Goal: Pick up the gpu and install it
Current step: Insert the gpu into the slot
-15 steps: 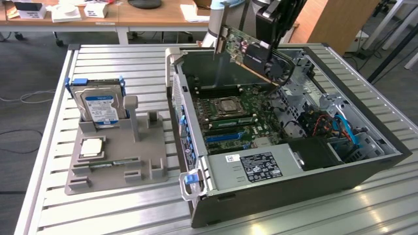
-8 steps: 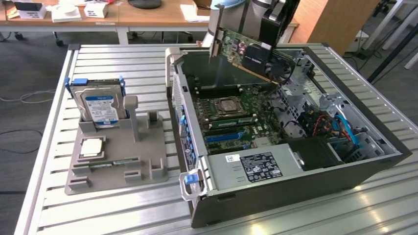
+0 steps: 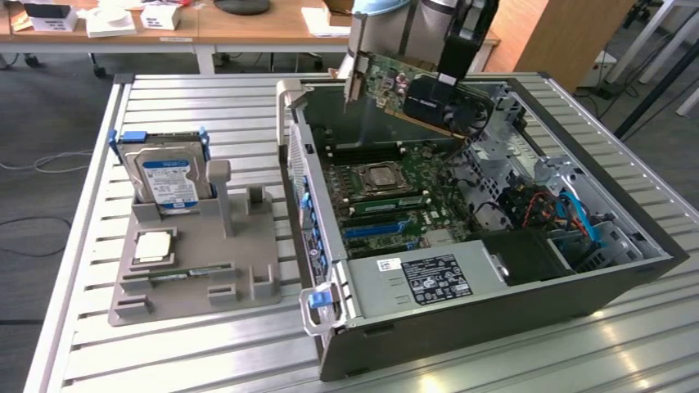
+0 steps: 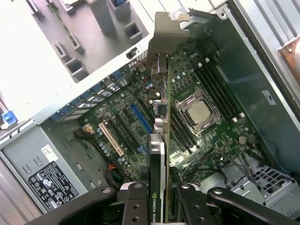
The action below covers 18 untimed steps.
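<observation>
I have the gpu [image 3: 388, 86] clamped in my end effector [image 3: 446, 78]. The fingers are pinched against its 2 faces at the dark cooler end, so the card hangs on edge directly beneath my wrist, above the open computer case [image 3: 611, 286]. Its long axis runs from the metal bracket, on the exterior view's left, along to my grip, and it dips a little toward the grip end. In the wrist view the gpu [image 4: 158, 154] is edge-on between my closed fingers, over the motherboard [image 4: 206, 136] and clear of it. The blue expansion slot [image 4: 140, 117] lies just beside the card's line, and I judge the card is not seated. On the exterior view's left of the case stands a gray fixture [image 3: 208, 270] holding a hard drive [image 3: 169, 176] upright. Inside the case, the power supply [image 3: 426, 278] fills the near end. Case and fixture both rest on a slatted metal surface [image 3: 218, 106]. Beyond the case are wooden desks [image 3: 251, 24] carrying small boxes.
</observation>
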Tool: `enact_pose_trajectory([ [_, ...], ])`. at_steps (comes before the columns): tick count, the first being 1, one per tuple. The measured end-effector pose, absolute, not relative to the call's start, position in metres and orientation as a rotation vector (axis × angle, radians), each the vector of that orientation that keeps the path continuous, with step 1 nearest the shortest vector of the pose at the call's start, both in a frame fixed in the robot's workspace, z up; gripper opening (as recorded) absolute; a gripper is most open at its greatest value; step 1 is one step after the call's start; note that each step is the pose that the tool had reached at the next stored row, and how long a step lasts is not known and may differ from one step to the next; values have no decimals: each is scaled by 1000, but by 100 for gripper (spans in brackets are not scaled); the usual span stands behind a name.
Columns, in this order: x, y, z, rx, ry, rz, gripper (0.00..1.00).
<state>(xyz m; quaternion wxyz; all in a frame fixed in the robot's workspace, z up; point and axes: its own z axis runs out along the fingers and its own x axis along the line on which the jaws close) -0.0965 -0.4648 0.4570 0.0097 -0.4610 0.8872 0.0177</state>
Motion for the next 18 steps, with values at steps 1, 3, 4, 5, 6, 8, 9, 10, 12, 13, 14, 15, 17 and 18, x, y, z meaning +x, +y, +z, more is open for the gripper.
enact_pose_trajectory([
  [1,-97,-465,457,-1464,2757,56,27],
  [3,-97,-465,457,-1514,2731,56,27],
  [4,-97,-465,456,-1539,2718,56,27],
  [5,-97,-465,456,-1563,2704,57,27],
  [6,-97,-465,456,-1589,2689,57,27],
  [8,-97,-465,456,-1638,2661,58,27],
  [9,-97,-465,455,-1662,2646,58,27],
  [10,-97,-465,455,-1686,2631,58,27],
  [12,-97,-465,455,-1734,2600,58,27],
  [13,-97,-465,455,-1758,2585,59,27],
  [14,-97,-465,455,-1781,2569,59,27],
  [15,-97,-465,454,-1805,2553,59,27],
  [17,-97,-465,454,-1851,2521,59,27],
  [18,-97,-465,454,-1875,2503,60,27],
])
